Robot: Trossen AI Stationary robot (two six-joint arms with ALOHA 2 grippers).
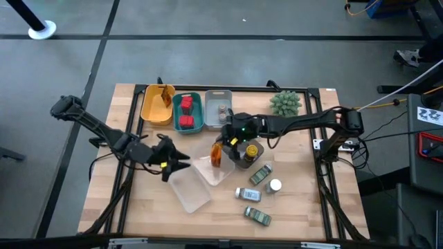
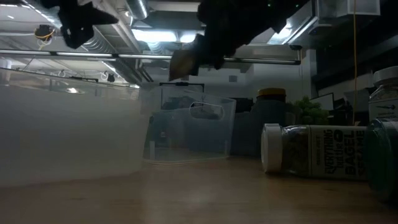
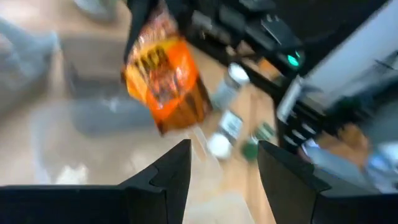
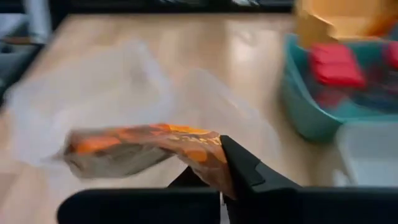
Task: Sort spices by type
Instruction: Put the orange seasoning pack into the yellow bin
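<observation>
A crinkly orange foil packet (image 1: pixel 217 153) hangs over the clear tray (image 1: pixel 216 171) at mid-table, with my right gripper (image 1: pixel 221 146) shut on it. It shows plainly in the left wrist view (image 3: pixel 166 81) and the right wrist view (image 4: pixel 137 146). My left gripper (image 3: pixel 224 152) stands open to the packet's left (image 1: pixel 181 163), pointing toward it with nothing between its fingers. Another orange packet (image 1: pixel 167 95) lies in the yellow bin (image 1: pixel 154 111), and red cubes (image 1: pixel 185 111) lie in the teal bin (image 1: pixel 196 128). Green-labelled jars (image 1: pixel 261 174) lie on the wood to the right. My right gripper pinches one end of the packet (image 4: pixel 210 154) between its two fingers. The fingers come from the table's right, slanting down. The packet is lifted clear, reaching out beyond the fingertips and drooping, above the clear tray.
A grey bin (image 1: pixel 218 97) holds tiny brown jars. A second clear tray (image 1: pixel 188 190) lies near the front. A yellow-lidded jar (image 1: pixel 250 151), a white-capped bottle (image 1: pixel 275 185) and more jars (image 1: pixel 257 216) stand or lie at right; a spiky green plant (image 1: pixel 285 103) is at the back.
</observation>
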